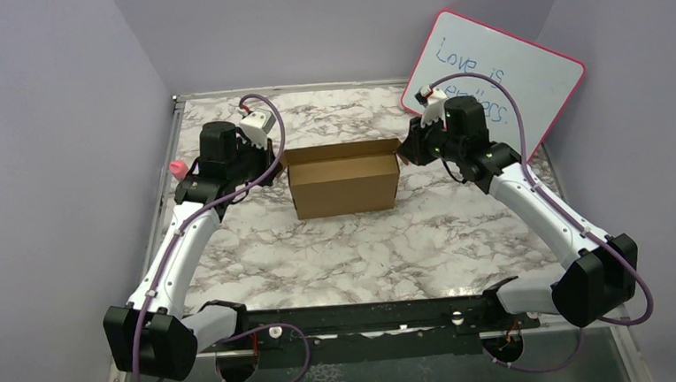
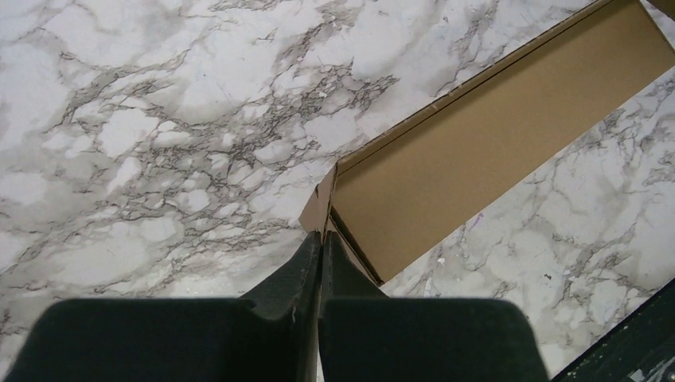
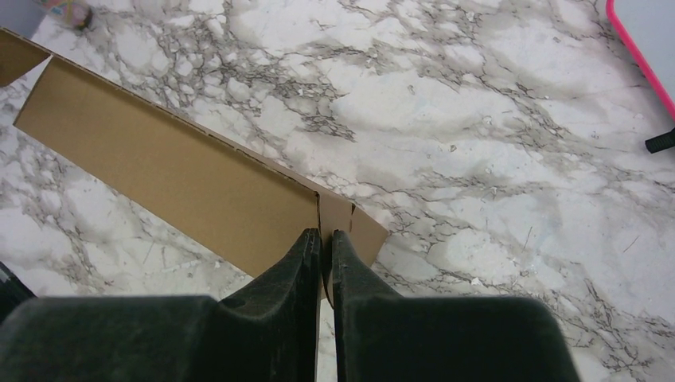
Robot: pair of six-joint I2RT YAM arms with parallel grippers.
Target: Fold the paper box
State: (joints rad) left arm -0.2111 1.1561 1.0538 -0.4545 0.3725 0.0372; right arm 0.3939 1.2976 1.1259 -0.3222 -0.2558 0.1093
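Marble table, paper box, whiteboard behind.

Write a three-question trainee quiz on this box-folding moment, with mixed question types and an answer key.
1. True or false: the paper box lies on the table as a flat, unfolded sheet.
2. What is the right gripper pinching? A) the whiteboard frame B) an end flap of the box C) nothing
3. Fill in: the left gripper is ___ on a flap at the box's other end.

Key: 1 false, its walls stand up and the top is open; 2 B; 3 shut.
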